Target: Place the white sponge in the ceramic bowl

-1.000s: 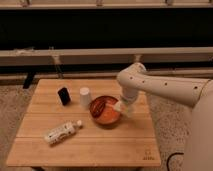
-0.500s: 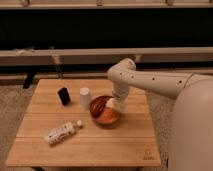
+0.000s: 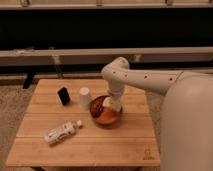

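The white arm (image 3: 150, 80) has swung further left since half a second ago, its elbow now above the back edge of the wooden counter (image 3: 85, 145) and its forearm dropping straight down over the ceramic bowl (image 3: 106, 111). The bowl sits where it was, right of the counter's middle. The tool (image 3: 113, 103) has moved left with the arm and now hangs over the bowl's right half, inside the line of its rim. A pale block at its tip, the white sponge (image 3: 108, 103), lies over the bowl's interior; whether the tool grips it or has let go, I cannot tell. The plastic bottle (image 3: 61, 132), upturned white cup (image 3: 85, 96) and small black object (image 3: 63, 95) have not moved.
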`<control>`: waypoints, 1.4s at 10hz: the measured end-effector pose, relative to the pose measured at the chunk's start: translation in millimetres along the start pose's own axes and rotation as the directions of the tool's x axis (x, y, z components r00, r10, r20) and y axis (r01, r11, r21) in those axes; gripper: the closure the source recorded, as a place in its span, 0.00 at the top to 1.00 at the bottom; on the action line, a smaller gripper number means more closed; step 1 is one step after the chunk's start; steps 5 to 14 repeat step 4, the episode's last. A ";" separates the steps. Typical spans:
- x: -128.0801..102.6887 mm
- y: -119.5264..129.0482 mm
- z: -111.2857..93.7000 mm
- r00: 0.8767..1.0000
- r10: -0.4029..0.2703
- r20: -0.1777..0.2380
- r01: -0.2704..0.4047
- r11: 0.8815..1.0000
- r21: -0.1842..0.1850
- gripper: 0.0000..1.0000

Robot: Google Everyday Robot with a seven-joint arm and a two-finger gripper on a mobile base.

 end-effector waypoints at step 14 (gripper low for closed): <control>-17.7 0.9 -4.6 0.999 -0.047 0.002 0.047 0.999 0.000 0.89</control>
